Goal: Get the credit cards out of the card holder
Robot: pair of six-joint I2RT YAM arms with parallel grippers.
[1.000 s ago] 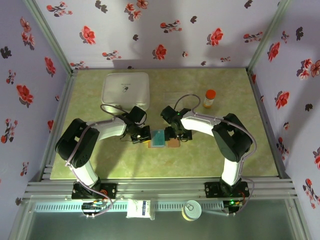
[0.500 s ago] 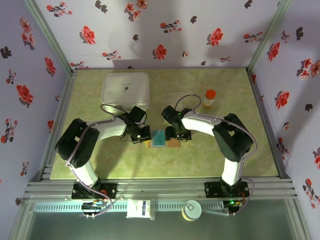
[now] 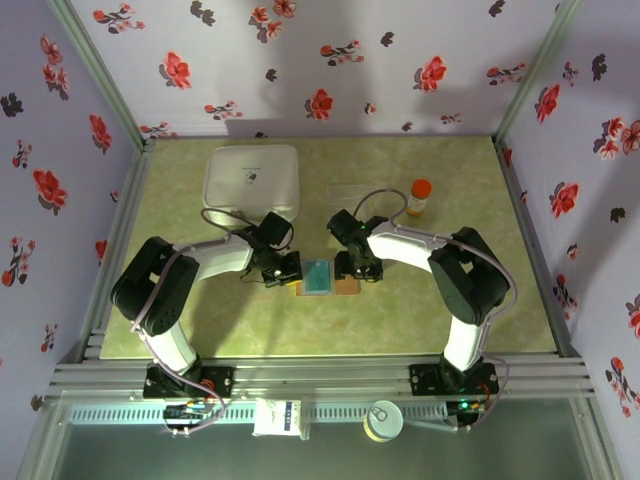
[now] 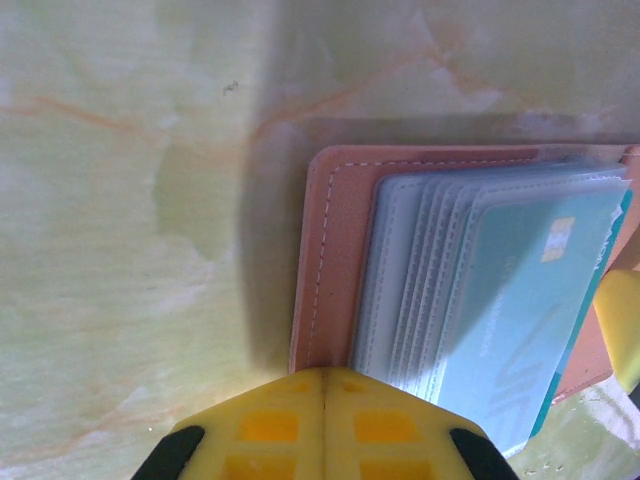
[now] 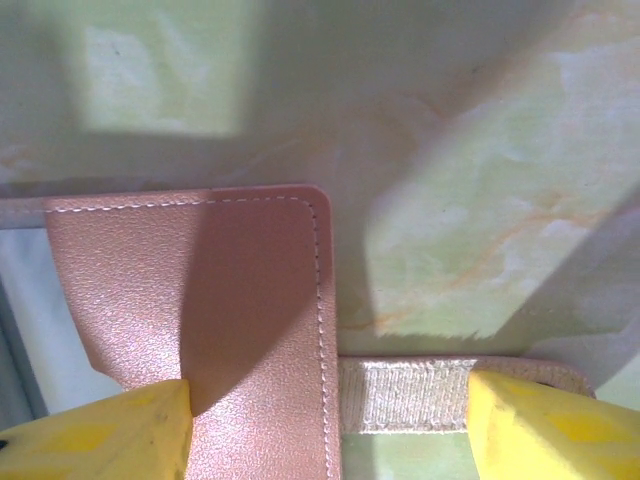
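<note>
The card holder lies open on the table between my two grippers, reddish-brown leather with pale blue-grey pockets. A teal credit card sits in the top pocket. In the left wrist view the pockets fan out over the leather, and the teal card carries a small yellow chip. My left gripper is shut, its tips resting at the holder's near edge with nothing between them. My right gripper is open, its yellow fingers straddling the right leather flap and a pale fabric strap tab.
A white square box stands at the back left, close behind my left arm. An orange-capped bottle stands at the back right. Flowered walls close in the table on three sides.
My right gripper's jaws have narrowed, and its wrist has shifted slightly over the holder's right flap. The left arm and the holder have not moved.
</note>
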